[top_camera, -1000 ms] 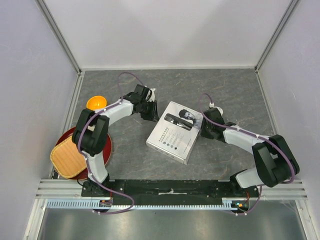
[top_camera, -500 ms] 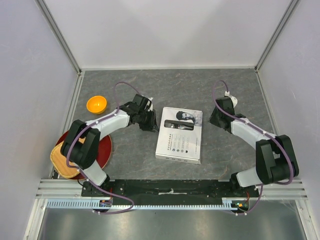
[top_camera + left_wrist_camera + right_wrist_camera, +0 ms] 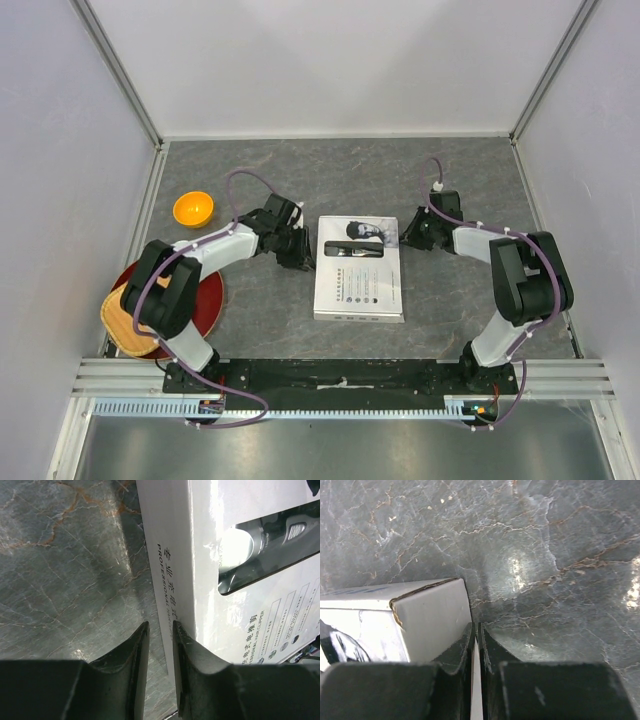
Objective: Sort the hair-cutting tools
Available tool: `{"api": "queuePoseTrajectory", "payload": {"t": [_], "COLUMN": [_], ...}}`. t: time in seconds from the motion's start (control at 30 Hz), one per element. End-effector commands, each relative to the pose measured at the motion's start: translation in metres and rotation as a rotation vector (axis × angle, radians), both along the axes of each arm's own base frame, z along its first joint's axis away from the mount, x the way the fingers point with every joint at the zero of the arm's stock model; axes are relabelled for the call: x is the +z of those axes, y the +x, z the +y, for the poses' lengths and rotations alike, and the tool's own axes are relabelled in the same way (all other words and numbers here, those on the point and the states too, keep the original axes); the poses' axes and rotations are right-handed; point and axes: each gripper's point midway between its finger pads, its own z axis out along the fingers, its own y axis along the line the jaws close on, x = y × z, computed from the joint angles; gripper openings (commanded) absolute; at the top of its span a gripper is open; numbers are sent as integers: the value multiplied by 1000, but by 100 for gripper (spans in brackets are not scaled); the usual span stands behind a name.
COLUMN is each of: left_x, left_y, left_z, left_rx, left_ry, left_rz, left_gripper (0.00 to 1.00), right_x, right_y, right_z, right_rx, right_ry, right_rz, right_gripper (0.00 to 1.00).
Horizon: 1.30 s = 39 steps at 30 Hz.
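Left pincer narrowly parted at the white box's left edge; right pincer almost closed by its corner.

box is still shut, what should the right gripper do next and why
Probably move away from the box, as it now lies straight. The right gripper looks closed on nothing, against the side near the corner of the white box, and the clipper sits inside behind its window.
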Motion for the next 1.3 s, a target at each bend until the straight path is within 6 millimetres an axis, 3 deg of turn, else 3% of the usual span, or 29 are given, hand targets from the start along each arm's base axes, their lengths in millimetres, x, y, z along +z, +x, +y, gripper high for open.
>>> {"api": "queuePoseTrajectory", "payload": {"t": [0.0,0.07,0.17,0.2,0.43,0.57,0.73,0.87,1.03,1.27], "left_x": [32,34,43,49,48,37,31,32,17,0], "left_y": [10,12,19,20,8,-17,-44,-60,-83,-100], "left_z": [-9,-3,12,15,46,52,42,29,22,14], "left_rx": [11,38,99,111,201,177,101,51,24,-25], "left_ry": [-71,-41,18,22,113,106,16,-52,-74,-60], "left_rz": [-95,-107,-160,-180,-201,-155,-98,-71,2,62], "left_gripper": [33,34,37,40,47,48,47,43,40,32], "right_x": [31,25,45,42,57,65,73,57,41,27], "right_y": [16,12,6,-5,-61,-103,-145,-176,-196,-207], "right_z": [10,-21,-49,-57,-68,-62,-40,-27,-20,-4], "right_rx": [28,-89,-198,-216,-160,-119,-32,22,49,108], "right_ry": [29,-113,-214,-247,-288,-230,-92,-26,-4,21], "right_rz": [-81,-29,-55,-8,44,38,17,73,118,158], "right_gripper": [13,16,24,25,27,29,34,34,33,30]}}
